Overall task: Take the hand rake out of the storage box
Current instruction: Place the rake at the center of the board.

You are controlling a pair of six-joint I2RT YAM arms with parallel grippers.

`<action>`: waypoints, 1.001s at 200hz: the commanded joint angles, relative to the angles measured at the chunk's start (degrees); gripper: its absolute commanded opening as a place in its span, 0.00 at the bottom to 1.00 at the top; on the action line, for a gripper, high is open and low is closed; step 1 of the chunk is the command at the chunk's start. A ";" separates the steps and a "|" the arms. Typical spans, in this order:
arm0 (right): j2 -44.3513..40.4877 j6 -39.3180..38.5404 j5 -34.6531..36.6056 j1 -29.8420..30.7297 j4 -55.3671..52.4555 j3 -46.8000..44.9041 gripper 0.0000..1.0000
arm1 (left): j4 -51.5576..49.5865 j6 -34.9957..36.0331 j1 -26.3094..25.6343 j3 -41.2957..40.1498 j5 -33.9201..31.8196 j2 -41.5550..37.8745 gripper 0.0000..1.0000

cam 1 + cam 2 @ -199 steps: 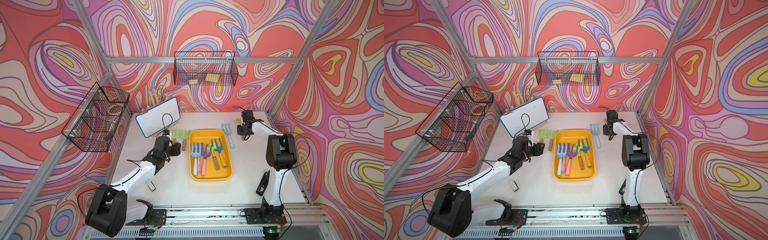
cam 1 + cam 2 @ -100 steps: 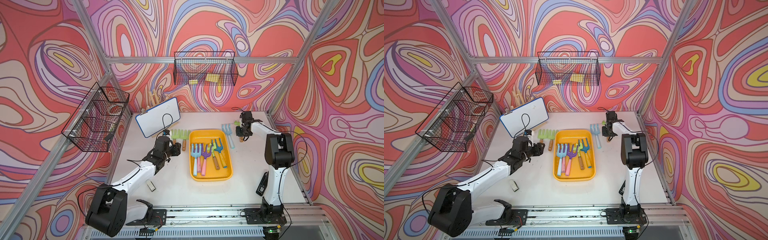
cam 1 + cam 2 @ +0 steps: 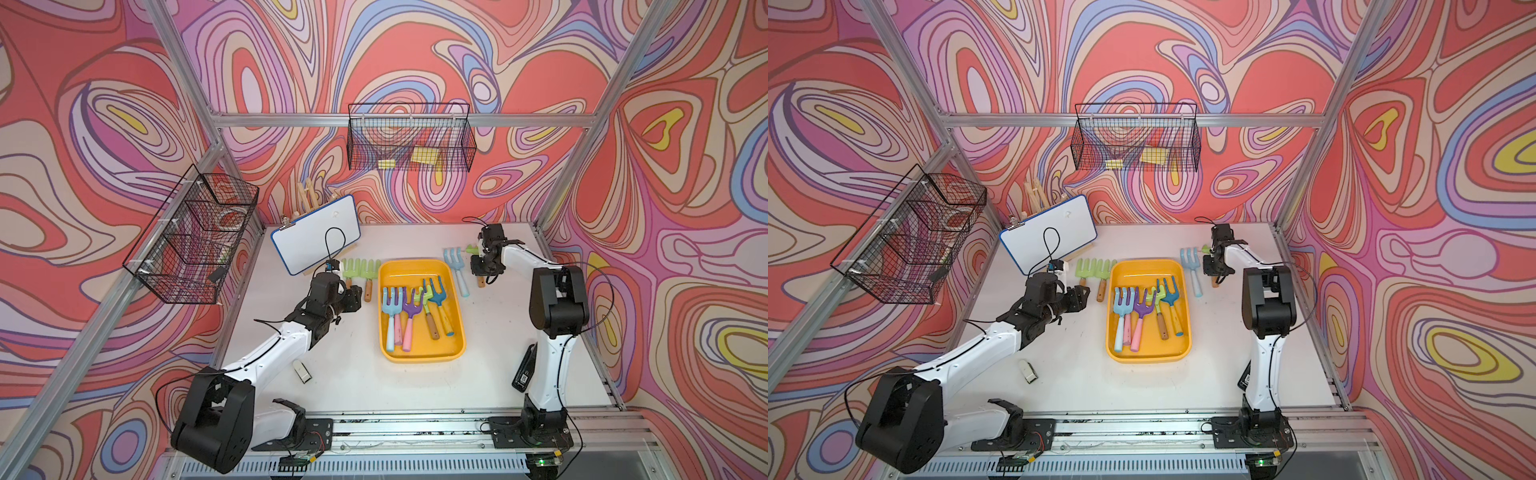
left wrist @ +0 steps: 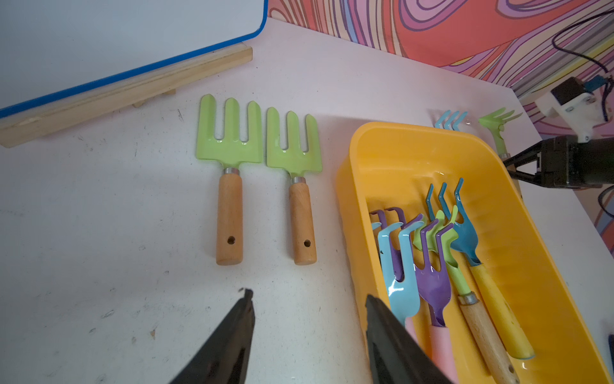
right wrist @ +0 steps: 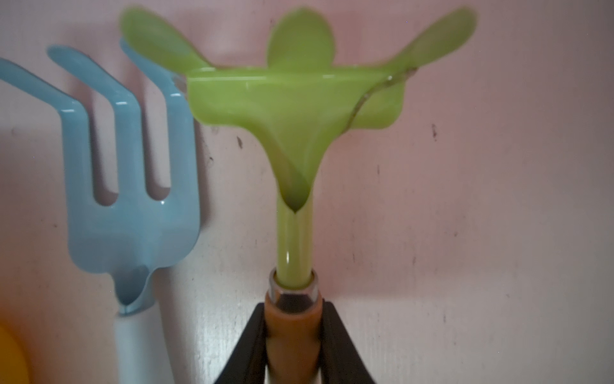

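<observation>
Swirl-patterned walls in red, pink and purple close in a white bench [image 3: 353, 374]. The yellow-orange storage box [image 3: 415, 272] lies flat near the middle of the bench, and in both top views its long side runs from 12 to 6 o'clock. Several rakes [image 3: 411, 301] lie inside it with their heads toward 12 o'clock. Their heads are light blue, purple, green and teal, their handles pink, wooden and yellow, and they partly overlap.

At 2 o'clock from the box, the right pincer [image 5: 293, 311] is pinching the wooden handle of a green hand rake [image 5: 295, 99] just behind its metal collar. This rake is outside the box and over the bench, with its prongs fanned out. I cannot tell whether it touches the bench. Between it and the box wall, a light blue rake [image 5: 133, 199] lies on the bench.

At 10 o'clock from the box, two flat green rakes [image 4: 229, 146] with wooden handles lie side by side on the bench. The left pincer [image 4: 308, 296] hangs at 9 o'clock from the box, fingers spread and nothing between them. A whiteboard [image 3: 316, 232] leans on a wooden stand at 11 o'clock.
</observation>
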 commanded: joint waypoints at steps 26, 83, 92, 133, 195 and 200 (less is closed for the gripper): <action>1.42 0.65 -1.89 -0.24 -1.40 -1.29 0.17 | 0.05 -0.12 0.32 1.40 0.46 0.27 0.58; -0.59 1.36 -2.10 -0.24 -3.04 -2.65 0.19 | -0.14 -0.13 0.32 1.59 0.45 0.46 0.58; -0.97 1.42 -1.92 -0.22 -3.35 -3.08 0.19 | -0.17 -0.10 0.33 1.63 0.47 0.44 0.58; -1.97 2.01 -2.38 -0.21 -3.30 -4.40 0.20 | -0.21 -0.14 0.34 1.67 0.52 0.60 0.58; -1.80 2.72 -2.27 -0.29 -1.34 -4.86 0.38 | -0.34 -0.03 0.37 1.89 0.50 0.70 0.58; -2.12 2.75 -2.33 -0.25 -1.10 -5.04 0.39 | -0.36 0.02 0.35 1.84 0.45 0.77 0.59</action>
